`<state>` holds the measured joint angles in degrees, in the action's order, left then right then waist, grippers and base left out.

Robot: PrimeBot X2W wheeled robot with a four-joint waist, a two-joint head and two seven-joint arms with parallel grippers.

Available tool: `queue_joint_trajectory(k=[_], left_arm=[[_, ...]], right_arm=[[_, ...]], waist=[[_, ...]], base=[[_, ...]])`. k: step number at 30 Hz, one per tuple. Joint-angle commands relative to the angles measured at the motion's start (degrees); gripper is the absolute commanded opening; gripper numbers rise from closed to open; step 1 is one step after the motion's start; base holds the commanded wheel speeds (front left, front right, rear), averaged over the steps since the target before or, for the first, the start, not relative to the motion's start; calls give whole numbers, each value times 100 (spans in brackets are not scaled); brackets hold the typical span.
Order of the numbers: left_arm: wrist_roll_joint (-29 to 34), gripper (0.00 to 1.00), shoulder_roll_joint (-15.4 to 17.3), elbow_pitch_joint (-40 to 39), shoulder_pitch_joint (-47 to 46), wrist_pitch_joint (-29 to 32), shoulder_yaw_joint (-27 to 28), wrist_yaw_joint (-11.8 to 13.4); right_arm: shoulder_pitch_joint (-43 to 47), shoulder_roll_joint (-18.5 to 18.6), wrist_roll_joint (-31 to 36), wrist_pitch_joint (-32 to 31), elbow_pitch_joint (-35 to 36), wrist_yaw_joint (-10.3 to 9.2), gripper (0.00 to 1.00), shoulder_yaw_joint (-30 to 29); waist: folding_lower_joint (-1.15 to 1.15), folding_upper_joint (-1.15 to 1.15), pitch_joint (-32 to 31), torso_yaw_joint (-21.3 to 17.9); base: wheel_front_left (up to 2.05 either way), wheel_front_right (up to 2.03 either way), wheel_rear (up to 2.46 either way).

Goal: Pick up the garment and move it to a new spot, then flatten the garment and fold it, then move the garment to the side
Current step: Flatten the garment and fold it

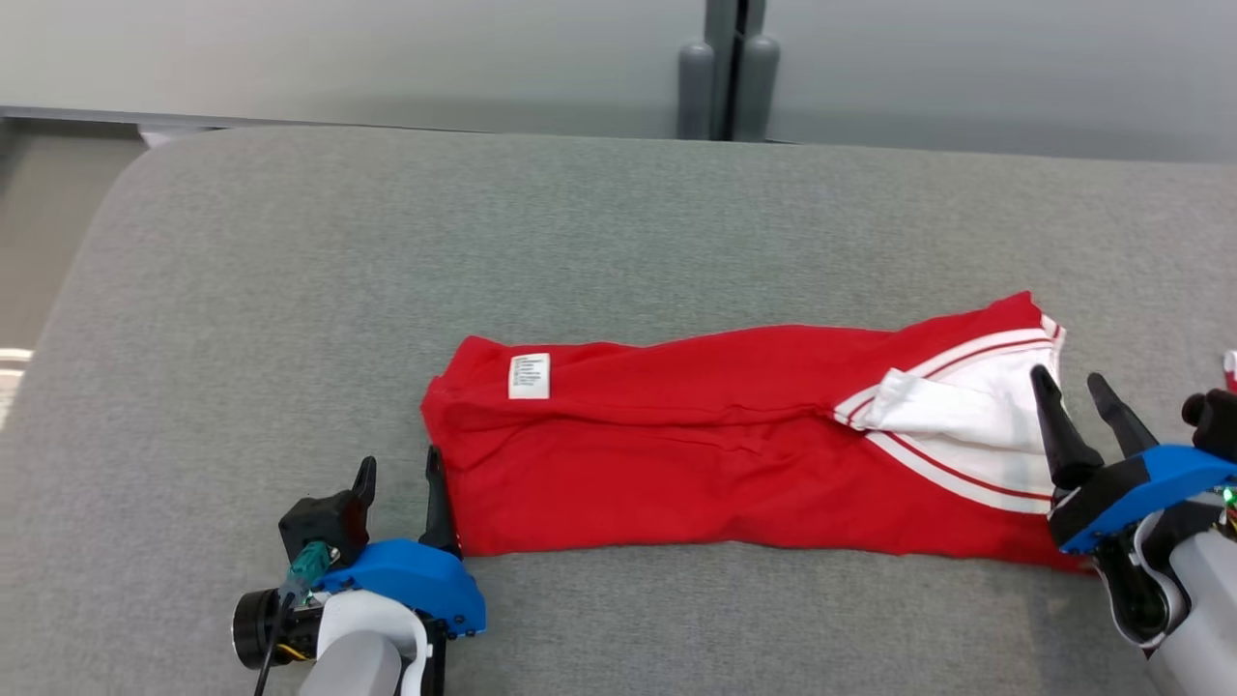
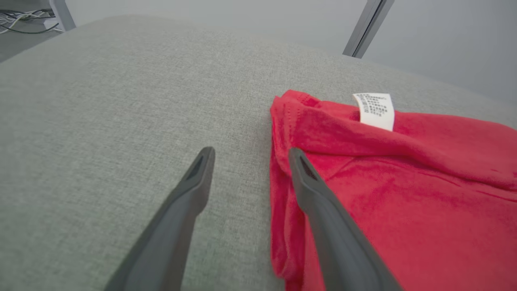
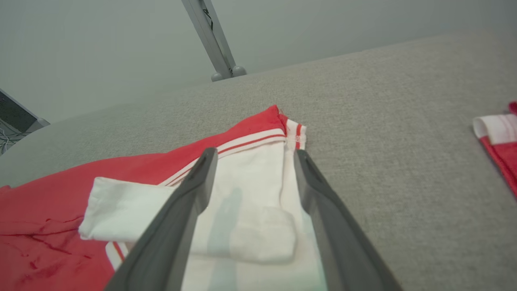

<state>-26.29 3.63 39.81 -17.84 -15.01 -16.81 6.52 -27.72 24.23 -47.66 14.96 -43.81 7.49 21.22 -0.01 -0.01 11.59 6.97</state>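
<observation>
The garment (image 1: 696, 454) is a red shirt with white, red-striped trim, folded into a long band across the grey cushion (image 1: 618, 222). A white care label (image 1: 529, 376) sits near its left end. My left gripper (image 1: 398, 478) is open at the garment's left end (image 2: 307, 133), one finger beside the red edge, the other over bare cushion. At the white right end (image 3: 250, 210) my right gripper (image 1: 1073, 389) is open above the cloth, with nothing held between its fingers.
A second red and white piece of cloth (image 3: 499, 137) lies further right on the cushion, and shows at the edge (image 1: 1231, 367) in the head view. A grey post (image 1: 727, 77) stands behind the cushion's far edge. Cables (image 2: 24, 22) lie on the floor off the left.
</observation>
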Motion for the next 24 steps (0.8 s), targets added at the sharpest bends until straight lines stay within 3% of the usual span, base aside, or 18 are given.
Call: queue_joint_trajectory(k=[1, 8, 15, 16, 17, 18, 24], left_arm=[[58, 100, -9, -69, 75, -22, 53, -5], [189, 100, -75, -395, 353, -23, 36, -94], [109, 100, -76, -627, 362, -23, -192, 17], [102, 100, -75, -648, 363, -23, -212, 36], [98, 100, -74, -655, 364, -23, -239, 43], [75, 100, -72, -654, 363, -23, -256, 53], [36, 100, -74, -600, 359, -23, -377, 34]], right_arm=[[-21, -21, 73, 28, -94, 1, 100, -19], [-132, -105, 394, 29, -1038, 1, 100, -141], [-138, -349, 487, -65, -1772, 2, 100, 7], [-119, -413, 469, -130, -1795, 4, 81, 76], [-110, -466, 457, -172, -1795, 9, 22, 146], [-98, -516, 421, -217, -1780, 10, 0, 217], [-178, -347, 206, -39, -1478, 3, 0, 260]], waist=[[1, 1, 10, 66], [1, 1, -2, 454], [1, 1, 63, 583], [1, 1, 63, 570], [1, 1, 59, 550], [1, 1, 50, 524], [1, 1, -89, 327]], base=[[0, 0, 0], [0, 0, 0], [0, 0, 0], [0, 0, 0], [0, 0, 0], [0, 0, 0], [0, 0, 0]])
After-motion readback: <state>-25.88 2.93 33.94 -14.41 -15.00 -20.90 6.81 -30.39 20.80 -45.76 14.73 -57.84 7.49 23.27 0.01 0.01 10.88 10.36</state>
